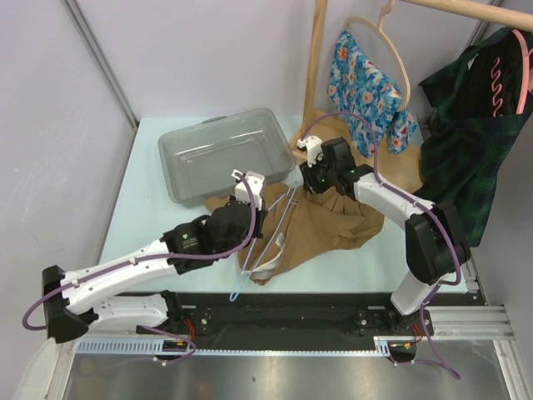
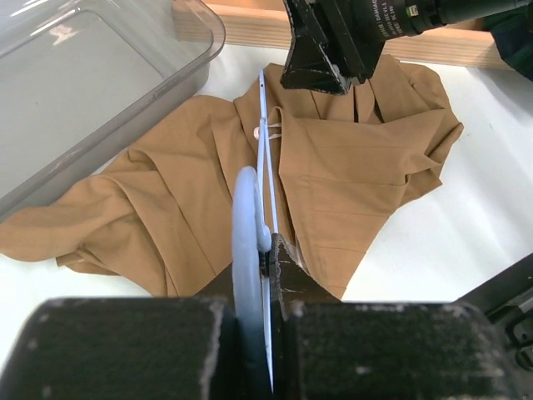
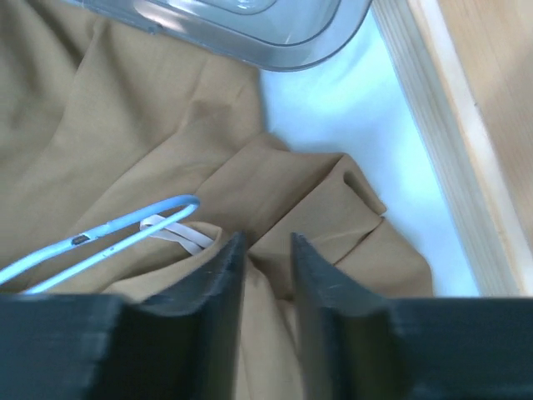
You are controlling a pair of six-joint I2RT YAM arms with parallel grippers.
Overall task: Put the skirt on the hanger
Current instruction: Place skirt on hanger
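A tan skirt (image 1: 333,225) lies crumpled on the table, in front of the bin. My left gripper (image 1: 250,223) is shut on the hook end of a light blue wire hanger (image 1: 275,225), which lies across the skirt's left part. In the left wrist view the hanger (image 2: 246,217) is pinched in my left gripper (image 2: 268,250) above the skirt (image 2: 350,167). My right gripper (image 1: 321,185) sits at the skirt's far edge. In the right wrist view my right gripper (image 3: 265,246) is open over a fold of skirt (image 3: 125,133), next to the hanger's end (image 3: 108,229) and a white loop (image 3: 175,233).
A clear plastic bin (image 1: 221,154) stands at the back left, touching the skirt. A wooden rack post (image 1: 315,67) and its base board (image 1: 391,171) stand behind. A floral garment (image 1: 366,83) and a dark plaid garment (image 1: 470,142) hang at the right.
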